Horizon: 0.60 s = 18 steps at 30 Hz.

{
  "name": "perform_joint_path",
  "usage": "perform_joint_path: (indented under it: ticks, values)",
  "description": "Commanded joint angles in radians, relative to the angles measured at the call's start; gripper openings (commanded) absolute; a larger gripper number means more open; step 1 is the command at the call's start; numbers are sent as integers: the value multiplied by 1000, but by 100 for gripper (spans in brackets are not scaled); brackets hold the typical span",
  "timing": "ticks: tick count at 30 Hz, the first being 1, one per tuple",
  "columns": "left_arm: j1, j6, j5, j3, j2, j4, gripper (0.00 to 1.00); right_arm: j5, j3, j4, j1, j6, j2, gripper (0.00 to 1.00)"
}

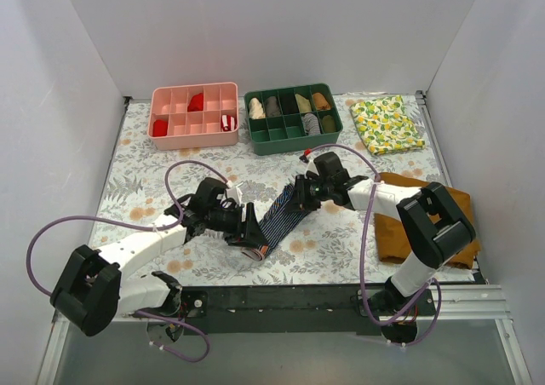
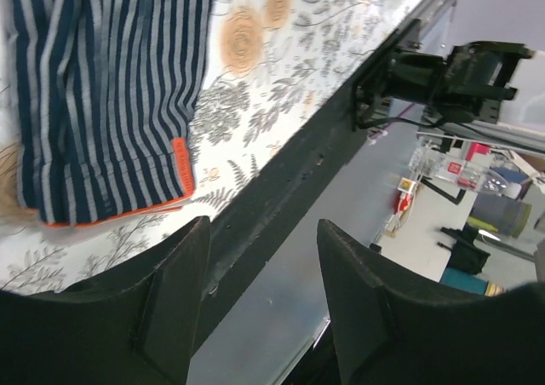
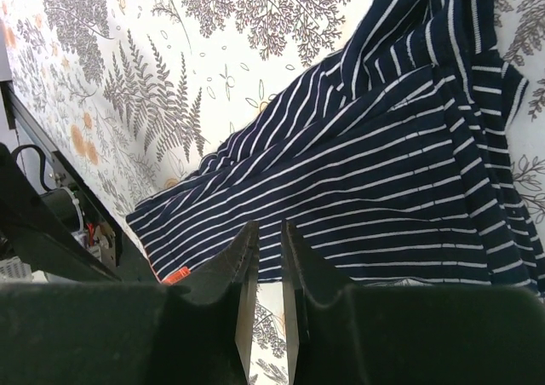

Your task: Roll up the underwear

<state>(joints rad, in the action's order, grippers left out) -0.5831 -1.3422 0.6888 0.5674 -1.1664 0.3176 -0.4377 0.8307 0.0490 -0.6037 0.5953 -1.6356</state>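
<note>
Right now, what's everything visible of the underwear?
The underwear is soft dark navy cloth with thin pale stripes and an orange-edged hem. It lies folded into a long narrow strip, diagonal on the floral table cover, somewhat rumpled at the far end. The left gripper sits at its near end, jaws open and empty. The right gripper hangs over its far end, jaws nearly together; whether they pinch the cloth cannot be told.
</note>
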Motion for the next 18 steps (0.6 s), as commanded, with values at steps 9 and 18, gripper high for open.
perform_joint_path:
  ticks: [9,18]
  values:
    - [-26,41,71,51,-179,-163,51,-56,36,66,-7,1,-36,23]
    - [-58,63,55,6,-222,-158,51,26,45,22,-7,-23,-72,23]
